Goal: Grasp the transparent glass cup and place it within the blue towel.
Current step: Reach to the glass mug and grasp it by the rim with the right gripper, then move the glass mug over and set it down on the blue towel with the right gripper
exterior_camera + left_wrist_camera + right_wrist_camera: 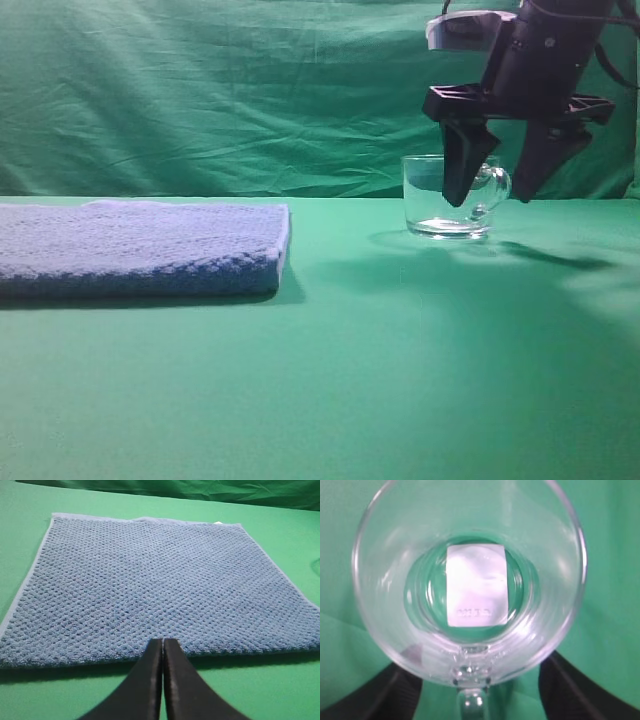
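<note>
The transparent glass cup stands upright on the green table at the right, its handle turned towards the arm. My right gripper is open, pointing down, with one finger on each side of the handle; neither finger touches the glass. In the right wrist view the cup fills the frame from above, with a white label under its base and the black fingers low on either side. The blue towel lies flat at the left. My left gripper is shut and empty, just in front of the towel.
A wrinkled green cloth backdrop hangs behind the table. Bare green table lies between the towel and the cup and across the whole front.
</note>
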You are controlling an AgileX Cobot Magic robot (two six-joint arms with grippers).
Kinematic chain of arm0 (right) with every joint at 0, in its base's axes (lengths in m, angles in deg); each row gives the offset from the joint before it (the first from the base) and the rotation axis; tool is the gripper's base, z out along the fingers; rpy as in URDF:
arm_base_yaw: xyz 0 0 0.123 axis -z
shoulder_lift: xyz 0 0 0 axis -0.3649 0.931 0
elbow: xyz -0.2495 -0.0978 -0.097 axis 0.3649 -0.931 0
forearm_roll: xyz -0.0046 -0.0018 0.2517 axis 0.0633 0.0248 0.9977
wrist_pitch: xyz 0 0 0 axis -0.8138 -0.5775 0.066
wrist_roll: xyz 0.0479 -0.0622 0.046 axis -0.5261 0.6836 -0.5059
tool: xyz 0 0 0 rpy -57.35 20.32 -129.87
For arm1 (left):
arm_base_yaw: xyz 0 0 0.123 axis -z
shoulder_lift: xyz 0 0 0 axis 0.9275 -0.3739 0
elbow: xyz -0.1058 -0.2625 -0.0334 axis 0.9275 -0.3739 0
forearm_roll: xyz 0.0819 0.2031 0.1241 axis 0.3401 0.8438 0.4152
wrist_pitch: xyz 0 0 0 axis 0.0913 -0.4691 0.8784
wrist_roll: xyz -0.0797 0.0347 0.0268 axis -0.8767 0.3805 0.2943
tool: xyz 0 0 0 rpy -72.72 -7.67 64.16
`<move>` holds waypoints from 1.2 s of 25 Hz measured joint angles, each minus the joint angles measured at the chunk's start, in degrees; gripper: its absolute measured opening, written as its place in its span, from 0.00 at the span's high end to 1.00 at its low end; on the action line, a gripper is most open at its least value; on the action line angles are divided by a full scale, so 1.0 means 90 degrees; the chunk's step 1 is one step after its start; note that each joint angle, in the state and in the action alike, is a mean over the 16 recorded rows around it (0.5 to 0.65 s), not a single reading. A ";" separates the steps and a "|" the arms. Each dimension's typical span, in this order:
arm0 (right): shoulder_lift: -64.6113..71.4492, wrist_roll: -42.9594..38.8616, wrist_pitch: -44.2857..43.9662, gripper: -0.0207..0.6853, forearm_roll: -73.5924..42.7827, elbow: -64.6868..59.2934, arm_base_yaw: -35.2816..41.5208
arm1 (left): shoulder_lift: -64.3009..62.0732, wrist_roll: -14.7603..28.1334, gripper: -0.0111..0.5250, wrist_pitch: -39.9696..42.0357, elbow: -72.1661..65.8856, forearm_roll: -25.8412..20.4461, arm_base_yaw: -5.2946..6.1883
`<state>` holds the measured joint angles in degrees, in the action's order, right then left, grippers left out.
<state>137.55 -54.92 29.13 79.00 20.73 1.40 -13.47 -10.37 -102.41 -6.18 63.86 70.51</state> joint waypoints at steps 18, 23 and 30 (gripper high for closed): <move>0.0587 0.0753 -0.0170 0.83 0.0009 0.2017 -0.2187 | 0.0000 0.0000 0.98 0.0000 0.0000 0.0000 0.0000; 0.1213 0.0859 0.0093 0.83 0.0029 0.2357 -0.2599 | 0.0000 0.0000 0.98 0.0000 0.0000 0.0000 0.0000; 0.1631 0.0955 0.0173 0.66 0.0060 0.2585 -0.2757 | 0.0000 0.0000 0.98 0.0000 0.0000 0.0000 0.0000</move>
<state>152.22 -46.33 30.68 79.54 44.00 -23.41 -13.47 -10.37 -102.41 -6.18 63.86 70.51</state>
